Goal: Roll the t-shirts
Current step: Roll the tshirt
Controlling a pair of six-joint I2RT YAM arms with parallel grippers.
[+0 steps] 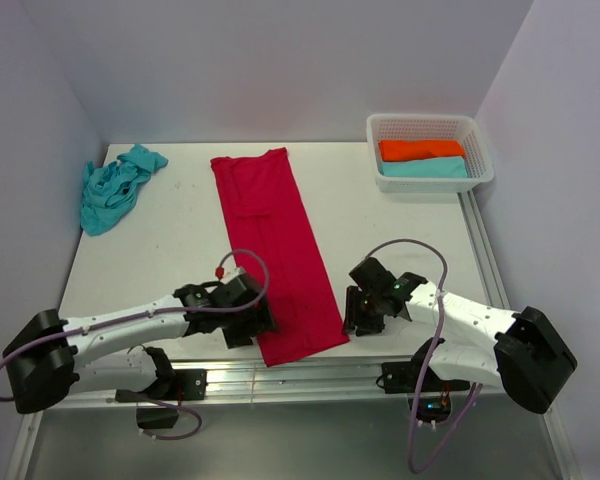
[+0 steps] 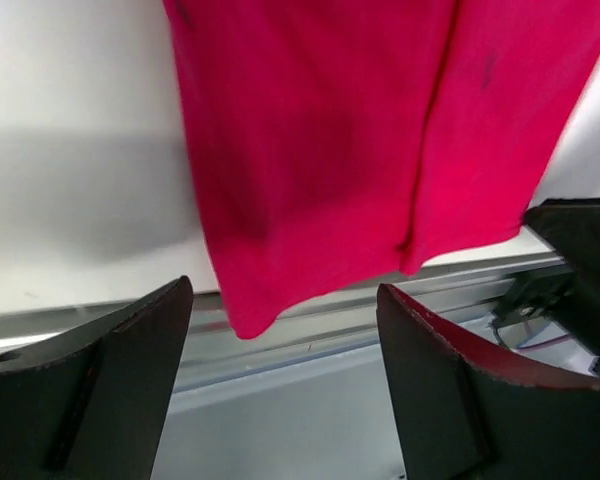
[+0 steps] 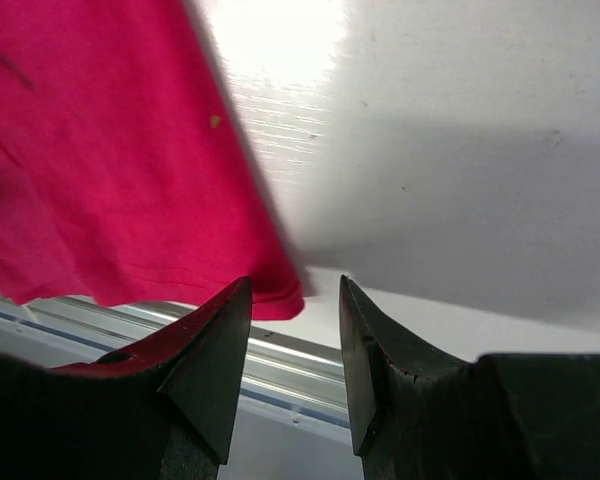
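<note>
Top external: crimson t-shirt (image 1: 275, 250) lies folded lengthwise.

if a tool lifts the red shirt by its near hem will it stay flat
Probably sags: the red shirt is thin cloth, its hem draping past the table edge. Pushed, it likely bunches like the crumpled turquoise shirt.

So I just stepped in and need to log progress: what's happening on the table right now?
The robot is working on the red t-shirt, folded into a long strip down the table, its near end just over the front edge. The left gripper and right gripper sit at that end's two corners, both open, gripping nothing. Nothing is rolled yet. The turquoise t-shirt lies crumpled at the far left; the white basket at the far right holds folded orange and turquoise cloth.
</note>
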